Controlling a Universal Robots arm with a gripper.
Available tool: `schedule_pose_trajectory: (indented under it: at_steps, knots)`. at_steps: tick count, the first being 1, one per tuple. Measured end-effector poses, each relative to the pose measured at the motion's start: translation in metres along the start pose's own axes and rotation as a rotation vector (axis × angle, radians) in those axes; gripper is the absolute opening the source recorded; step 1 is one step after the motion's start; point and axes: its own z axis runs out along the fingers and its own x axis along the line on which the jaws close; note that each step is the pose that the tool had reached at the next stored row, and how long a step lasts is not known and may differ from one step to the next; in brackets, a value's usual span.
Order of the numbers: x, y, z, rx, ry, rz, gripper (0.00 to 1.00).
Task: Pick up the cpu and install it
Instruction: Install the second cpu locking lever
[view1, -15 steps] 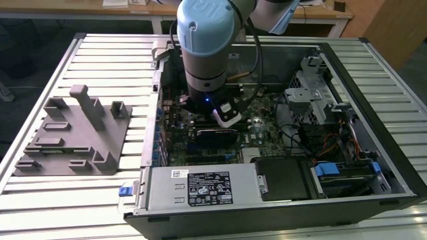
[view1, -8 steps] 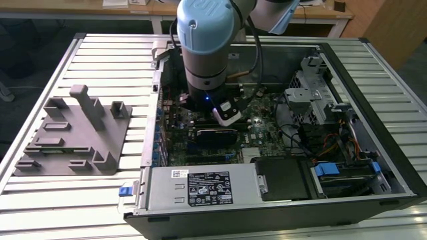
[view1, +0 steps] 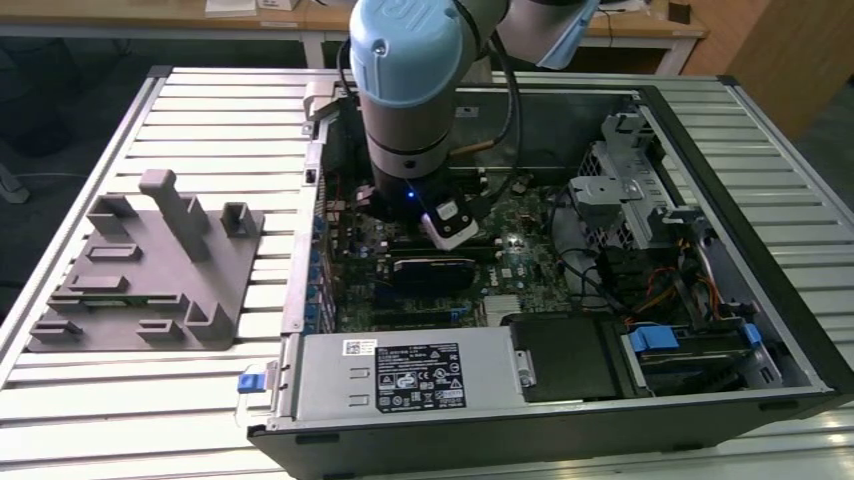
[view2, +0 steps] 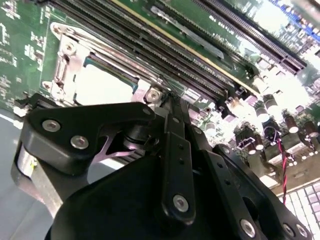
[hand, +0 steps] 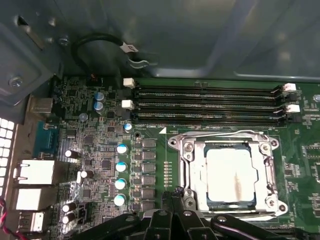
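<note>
The slatted counter (view1: 200, 120) carried an open computer case (view1: 747, 180), with a grey fixture block (view1: 140, 270) well apart on the exterior view's left. The arm (view1: 414, 90) reached down into the case over the green motherboard (hand: 100, 150). In both wrist views the cpu (hand: 231, 172) already lay flat inside the metal socket frame (hand: 187, 165), beside the memory slots (hand: 205, 105). Judged from this, the chip seemed seated; doing it well would mean keeping it level and square in the frame, with no pressing. The hand (hand: 176, 195) hovered at the socket's edge, its fingers (view2: 172, 130) drawn together and holding nothing.
</note>
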Motion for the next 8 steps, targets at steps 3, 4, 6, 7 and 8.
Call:
schedule_pose_trajectory:
  at_steps: [3,4,6,7,8]
  knots:
    - [0.001,-0.0004,0.0013,-0.0036,-0.0001,0.0,0.11]
    - [0.0012,-0.0004,0.0014,-0.0036,0.0,0.0,0.11]
    - [0.0013,-0.0007,0.0024,-0.0052,0.0,0.0,0.11]
    - [0.0014,-0.0008,0.0031,-0.0065,-0.0001,0.0,0.11]
    - [0.0014,-0.001,0.0037,-0.0069,-0.0002,0.0,0.11]
